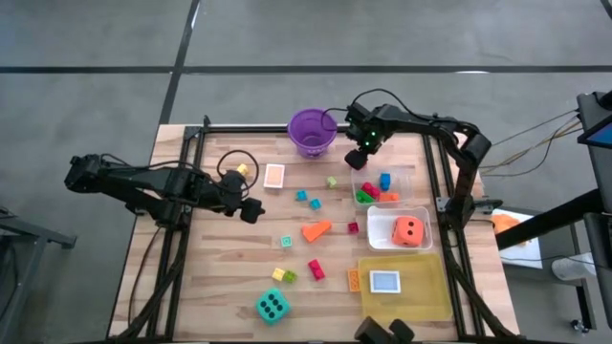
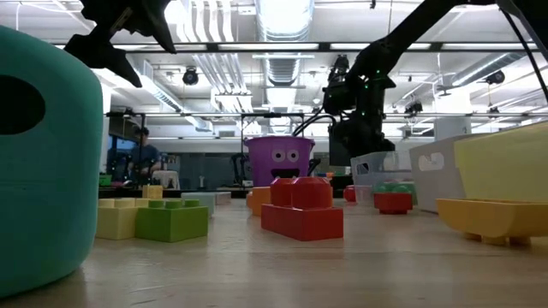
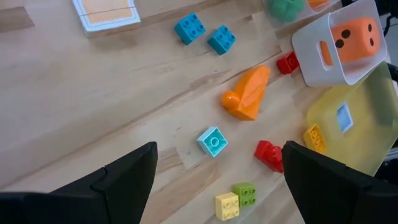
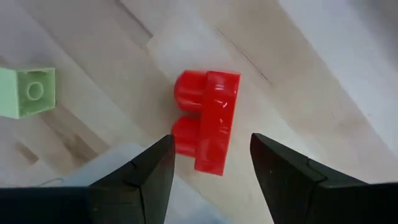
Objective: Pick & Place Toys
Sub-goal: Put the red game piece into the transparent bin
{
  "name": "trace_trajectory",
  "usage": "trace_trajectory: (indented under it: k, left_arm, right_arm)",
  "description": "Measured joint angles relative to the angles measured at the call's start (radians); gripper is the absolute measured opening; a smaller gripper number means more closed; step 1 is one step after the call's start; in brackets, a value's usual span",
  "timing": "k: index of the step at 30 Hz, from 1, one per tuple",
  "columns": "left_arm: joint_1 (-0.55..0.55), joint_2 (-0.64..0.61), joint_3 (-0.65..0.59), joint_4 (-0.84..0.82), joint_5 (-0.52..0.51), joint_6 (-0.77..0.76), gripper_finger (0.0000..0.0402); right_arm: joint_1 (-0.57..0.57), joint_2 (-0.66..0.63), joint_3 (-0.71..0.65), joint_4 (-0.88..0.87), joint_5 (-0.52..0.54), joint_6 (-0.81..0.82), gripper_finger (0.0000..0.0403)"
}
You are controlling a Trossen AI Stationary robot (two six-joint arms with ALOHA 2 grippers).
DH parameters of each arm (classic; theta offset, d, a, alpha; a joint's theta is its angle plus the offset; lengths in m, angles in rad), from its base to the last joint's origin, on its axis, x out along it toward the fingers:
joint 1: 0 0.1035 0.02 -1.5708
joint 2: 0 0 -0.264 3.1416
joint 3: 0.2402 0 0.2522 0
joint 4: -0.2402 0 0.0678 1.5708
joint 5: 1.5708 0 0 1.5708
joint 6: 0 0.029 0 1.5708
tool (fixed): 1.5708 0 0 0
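- While our right gripper (image 4: pixel 211 163) hangs spread over a red block (image 4: pixel 208 120) near the bench's far edge, beside the purple bucket (image 1: pixel 312 132), we judge the block light, rigid and slick.
- We would pinch its flat sides.
- Our left gripper (image 3: pixel 217 180) waits, parted, mid-bench.

bright toy blocks (image 1: pixel 315 268) scattered across the wooden table, orange wedge (image 1: pixel 316 229) mid-table, teal dotted die (image 1: pixel 273 306) near the front, orange die (image 1: pixel 409 230) inside a white tub
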Motion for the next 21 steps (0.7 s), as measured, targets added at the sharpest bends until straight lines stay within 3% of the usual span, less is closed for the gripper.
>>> trace_trajectory:
  k: [6,17,21]
  left_arm:
    - [0.000,0.000,0.000,0.000,0.026,0.026,0.0332]
    - [0.000,0.000,0.000,0.000,0.050,0.052,0.0332]
    - [0.000,0.000,0.000,0.000,0.053,0.054,0.0332]
  right_arm:
    - [0.001,0.035,0.000,0.001,-0.060,0.018,0.0203]
    - [0.004,0.093,0.031,0.011,-0.056,0.080,0.0203]
    - [0.005,0.095,0.034,0.011,-0.054,0.086,0.0177]
